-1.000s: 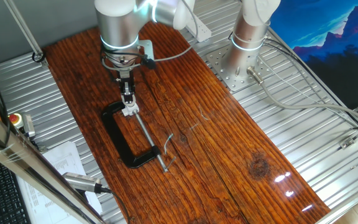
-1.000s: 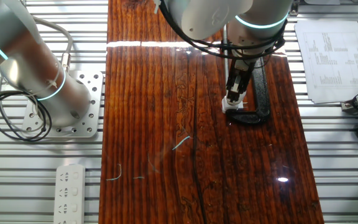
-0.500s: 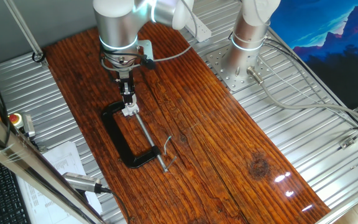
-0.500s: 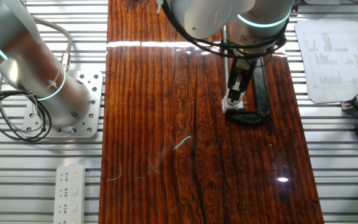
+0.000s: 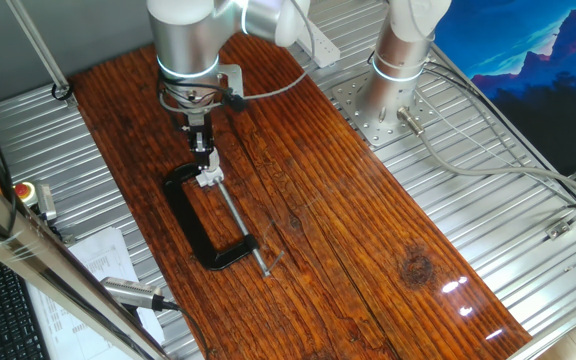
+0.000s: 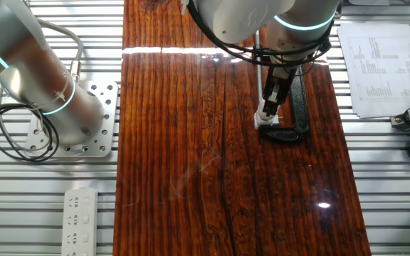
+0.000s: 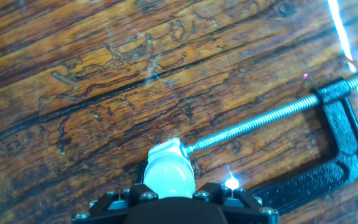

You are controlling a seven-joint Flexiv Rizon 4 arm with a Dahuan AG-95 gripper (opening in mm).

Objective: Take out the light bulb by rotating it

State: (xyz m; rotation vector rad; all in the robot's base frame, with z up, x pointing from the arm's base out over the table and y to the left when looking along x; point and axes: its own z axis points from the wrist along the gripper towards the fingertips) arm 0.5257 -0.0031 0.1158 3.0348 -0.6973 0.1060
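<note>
One arm (image 5: 190,45) stands over the wooden table (image 5: 368,240), reaching straight down. Below it lies the black clamp (image 5: 193,220), its screw (image 7: 253,124) running to a white socket (image 7: 166,151). The gripper (image 7: 169,190) has its fingers closed around the bulb (image 7: 168,175), which sits at the socket.

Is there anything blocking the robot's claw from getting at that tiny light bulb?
Nothing visible does. In the hand view the light bulb sits right at the gripper, with nothing between them. The black clamp and its steel screw lie off to one side.
</note>
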